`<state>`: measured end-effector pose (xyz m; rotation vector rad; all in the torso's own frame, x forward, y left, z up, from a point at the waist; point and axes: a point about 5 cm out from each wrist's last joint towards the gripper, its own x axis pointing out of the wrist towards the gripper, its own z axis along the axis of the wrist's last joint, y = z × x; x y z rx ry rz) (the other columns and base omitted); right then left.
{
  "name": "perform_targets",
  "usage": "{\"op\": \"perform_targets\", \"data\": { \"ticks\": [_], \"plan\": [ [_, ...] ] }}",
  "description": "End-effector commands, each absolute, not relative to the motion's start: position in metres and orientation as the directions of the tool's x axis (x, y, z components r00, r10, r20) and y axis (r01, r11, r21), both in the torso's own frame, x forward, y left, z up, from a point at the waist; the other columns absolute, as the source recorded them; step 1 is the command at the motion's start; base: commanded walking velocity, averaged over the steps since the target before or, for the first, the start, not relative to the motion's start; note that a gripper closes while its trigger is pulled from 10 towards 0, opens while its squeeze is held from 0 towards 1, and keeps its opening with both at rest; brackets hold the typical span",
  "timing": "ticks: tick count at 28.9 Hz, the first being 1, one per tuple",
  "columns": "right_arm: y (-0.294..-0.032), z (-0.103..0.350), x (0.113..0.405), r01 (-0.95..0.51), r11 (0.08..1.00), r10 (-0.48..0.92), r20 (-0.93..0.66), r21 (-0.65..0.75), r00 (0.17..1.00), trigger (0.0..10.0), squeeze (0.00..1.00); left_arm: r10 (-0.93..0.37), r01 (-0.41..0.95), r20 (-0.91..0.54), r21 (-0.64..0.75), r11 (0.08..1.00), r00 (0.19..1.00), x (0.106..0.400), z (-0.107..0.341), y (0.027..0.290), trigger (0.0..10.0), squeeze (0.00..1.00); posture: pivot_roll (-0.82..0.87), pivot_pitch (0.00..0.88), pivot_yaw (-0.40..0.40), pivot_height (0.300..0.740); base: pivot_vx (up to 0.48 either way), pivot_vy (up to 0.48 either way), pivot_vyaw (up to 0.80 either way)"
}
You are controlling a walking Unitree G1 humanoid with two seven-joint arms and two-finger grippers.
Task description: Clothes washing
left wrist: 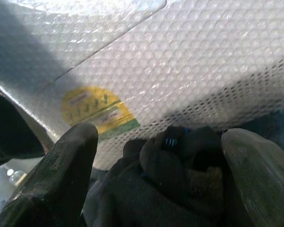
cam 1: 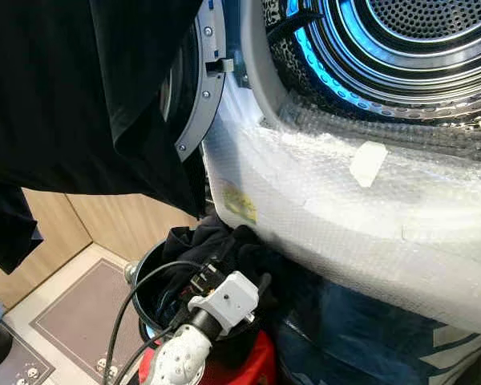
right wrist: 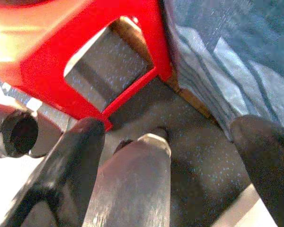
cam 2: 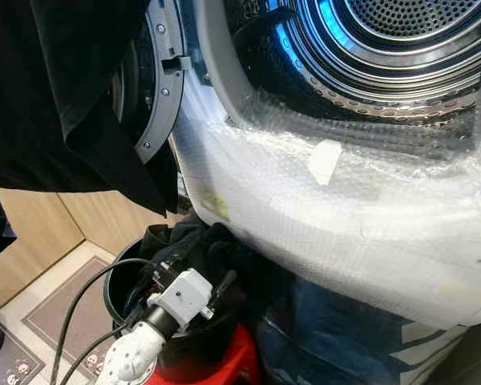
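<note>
Left eye view shows the washing machine's open drum lit blue, its front wrapped in bubble wrap. Below sits a black bucket of dark clothes on a red stool, and the left arm reaches out level over it. A black garment hangs across the upper left, in front of the open door.

Left wrist view has the left claw spread wide, its fingers either side of the bunched dark clothes, close under the yellow sticker. Closing too shallow could snag only a fold, and the bundle might spill on the lift to the drum.

Right wrist view looks past the right claw, spread and empty, at the stool's red frame and the floor.
</note>
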<state>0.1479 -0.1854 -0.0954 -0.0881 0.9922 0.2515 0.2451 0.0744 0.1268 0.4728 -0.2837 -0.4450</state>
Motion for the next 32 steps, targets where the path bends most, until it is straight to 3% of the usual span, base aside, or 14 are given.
{"op": "perform_targets", "data": {
  "ticks": [1,7,15,23,32],
  "plan": [
    [-0.183,-0.095,0.149,-0.263,0.964,0.177,-0.839,0.041,0.515,10.0,0.00,-0.446,0.339,0.147,0.457,0.822,0.883,0.240,0.131,0.077,10.0,0.00,0.05,0.000,0.026,0.740,0.000,0.000,0.00],
    [-0.183,-0.095,0.151,-0.274,0.961,0.181,-0.838,0.039,0.514,10.0,0.00,-0.292,0.214,0.141,0.405,0.889,0.946,0.239,0.132,0.091,10.0,0.00,0.06,0.000,0.021,0.740,0.000,0.000,0.00],
    [-0.182,-0.093,0.155,-0.289,0.957,0.187,-0.837,0.036,0.514,10.0,0.00,-0.182,0.131,0.116,0.350,0.927,0.976,0.236,0.130,0.109,10.0,0.00,0.09,0.008,0.007,0.740,0.000,0.000,0.00],
    [-0.183,-0.091,0.160,-0.308,0.951,0.194,-0.835,0.031,0.515,10.0,0.00,-0.123,0.106,0.029,0.342,0.934,0.992,0.226,0.115,0.121,10.0,0.00,0.12,0.013,-0.008,0.740,0.000,0.000,0.00],
    [-0.183,-0.091,0.160,-0.312,0.950,0.193,-0.836,0.028,0.513,10.0,0.00,-0.116,0.096,0.029,0.385,0.918,0.993,0.224,0.115,0.124,10.0,0.00,0.12,0.017,-0.010,0.740,0.000,0.000,0.00]
  ]
}}
